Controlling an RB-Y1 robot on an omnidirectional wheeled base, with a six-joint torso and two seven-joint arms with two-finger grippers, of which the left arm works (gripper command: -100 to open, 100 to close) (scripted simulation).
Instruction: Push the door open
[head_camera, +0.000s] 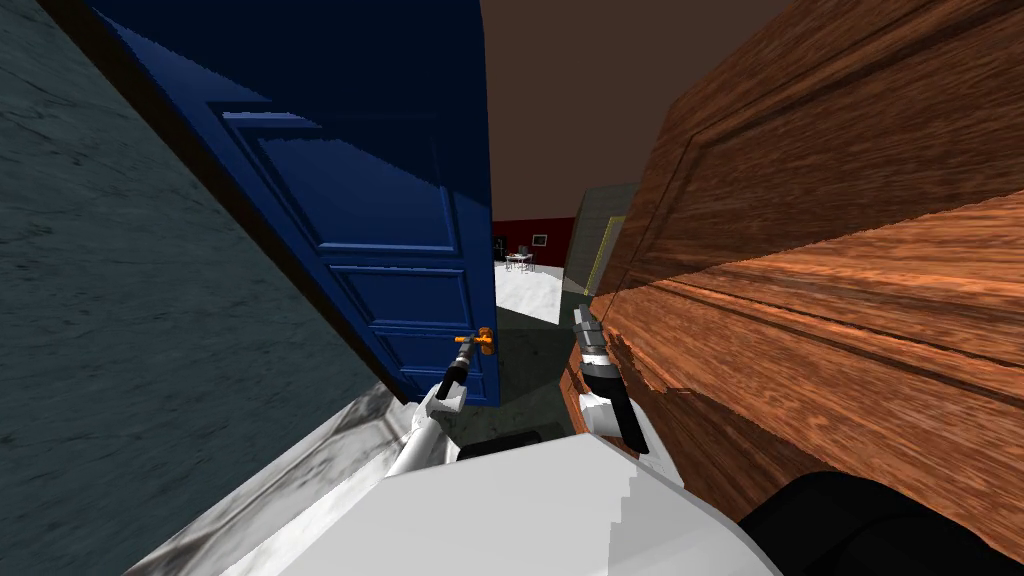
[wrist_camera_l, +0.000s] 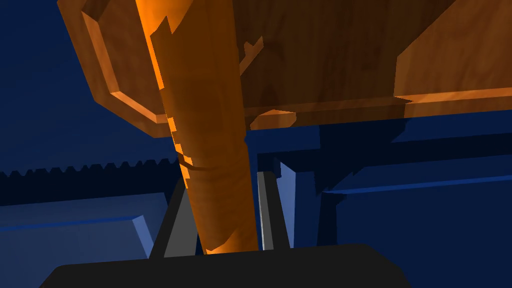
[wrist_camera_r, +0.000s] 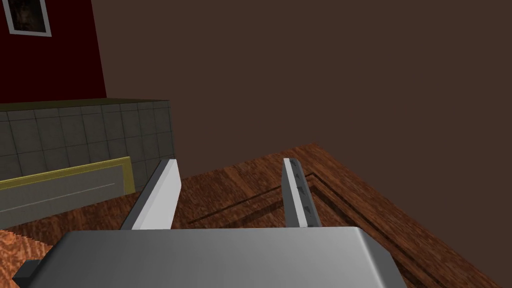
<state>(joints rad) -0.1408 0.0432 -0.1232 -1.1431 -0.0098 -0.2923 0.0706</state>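
Note:
A dark blue panelled door (head_camera: 390, 210) stands ajar on my left, its free edge facing the gap ahead. An orange lever handle (head_camera: 484, 342) sits low on that edge. My left gripper (head_camera: 468, 343) reaches up to it and is shut on the orange handle (wrist_camera_l: 215, 150), whose shaft runs between the two fingers (wrist_camera_l: 265, 210); the blue door (wrist_camera_l: 75, 225) lies behind. My right gripper (head_camera: 583, 322) is raised beside a brown wooden door (head_camera: 830, 300) on my right, open with nothing between its fingers (wrist_camera_r: 160, 197), and that wooden door (wrist_camera_r: 250, 190) lies just beyond them.
A grey marbled wall (head_camera: 120, 320) closes the left side. Between the two doors a narrow gap shows a pale floor (head_camera: 525, 295), a red far wall with a small table (head_camera: 518, 260), and a tiled wall corner (head_camera: 592, 250) with a yellow-framed door.

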